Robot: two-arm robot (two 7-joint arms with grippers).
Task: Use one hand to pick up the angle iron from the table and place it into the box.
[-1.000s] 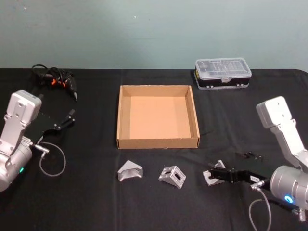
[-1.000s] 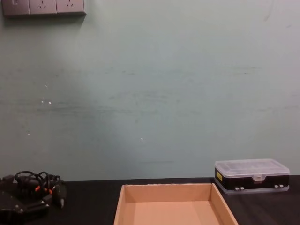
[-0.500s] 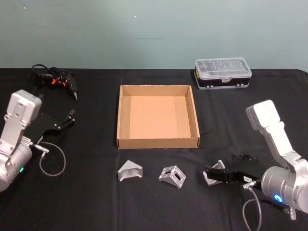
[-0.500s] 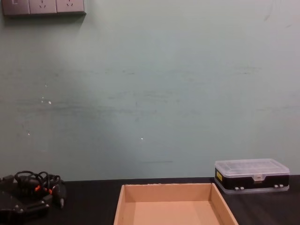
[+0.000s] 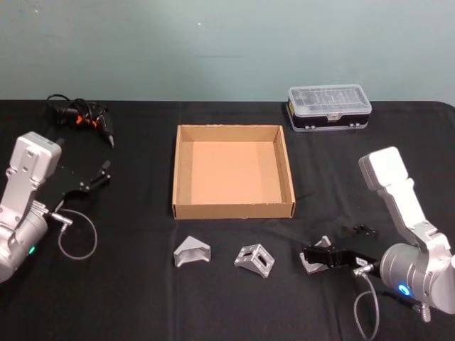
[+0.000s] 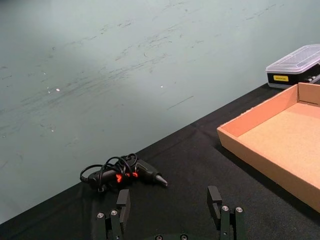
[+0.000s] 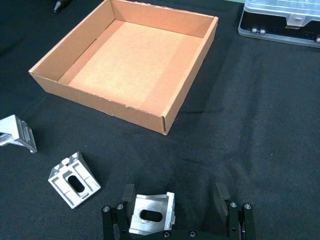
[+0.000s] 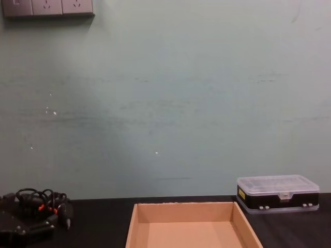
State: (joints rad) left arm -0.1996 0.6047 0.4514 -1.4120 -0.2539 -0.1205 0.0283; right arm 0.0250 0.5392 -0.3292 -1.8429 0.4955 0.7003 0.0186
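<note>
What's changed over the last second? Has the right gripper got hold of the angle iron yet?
The right gripper has edged leftward, and its open fingers now straddle the rightmost angle iron. That piece has not moved and nothing is gripped yet. The left gripper, the box, the middle angle iron and the leftmost angle iron stayed put.

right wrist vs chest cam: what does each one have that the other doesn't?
Right wrist view, not chest: the right gripper, open, low over the table, with one angle iron between its fingers, close against one of them. A second angle iron and a third angle iron lie on the table beyond.
Chest view, not right wrist: the wall sockets high on the wall.
Both: the box, the plastic case and the black table.
</note>
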